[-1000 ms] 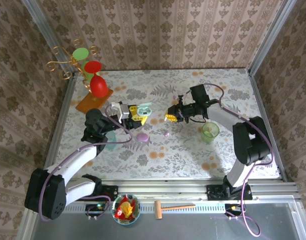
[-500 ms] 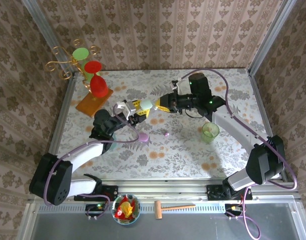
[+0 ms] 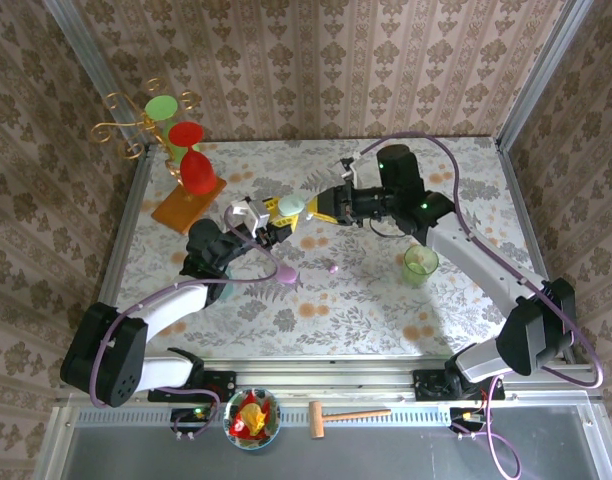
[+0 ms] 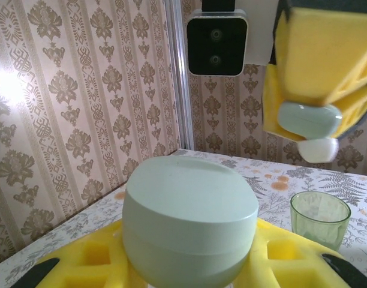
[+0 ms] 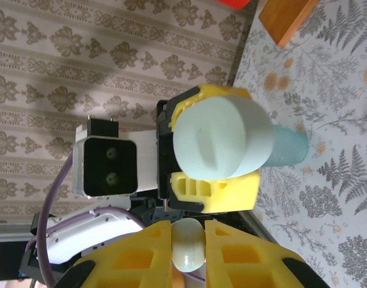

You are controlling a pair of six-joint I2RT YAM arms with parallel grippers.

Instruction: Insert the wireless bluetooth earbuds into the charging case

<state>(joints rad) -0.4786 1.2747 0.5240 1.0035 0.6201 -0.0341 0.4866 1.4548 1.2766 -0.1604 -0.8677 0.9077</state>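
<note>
1. Left gripper (image 3: 269,222): clamped on mint charging case (image 4: 189,216), lid seemingly closed.
2. Right gripper (image 3: 321,207): pinching 1 pale earbud (image 5: 188,252).
Risk: bud strikes shut lid, drops.

**Clearance over the table (image 3: 366,310).** Above the centre, in mid-air, the left gripper (image 3: 278,216) is closed round the mint charging case (image 3: 291,207). The right gripper (image 3: 316,210) pinches the pale earbud (image 5: 188,252). The two face tip to tip with only a narrow gap between them. On the cloth just in front of them lie the lilac case (image 3: 285,274) and, near it, the lilac earbud (image 3: 333,268). A green cup (image 3: 420,264) stands beside the right forearm. The far-left corner is crowded by a red goblet (image 3: 198,172), an orange block (image 3: 181,208) and a gold wire stand (image 3: 136,115). The near centre strip and the far-right corner lie bare. Papered walls (image 3: 336,60) close three sides.
</note>
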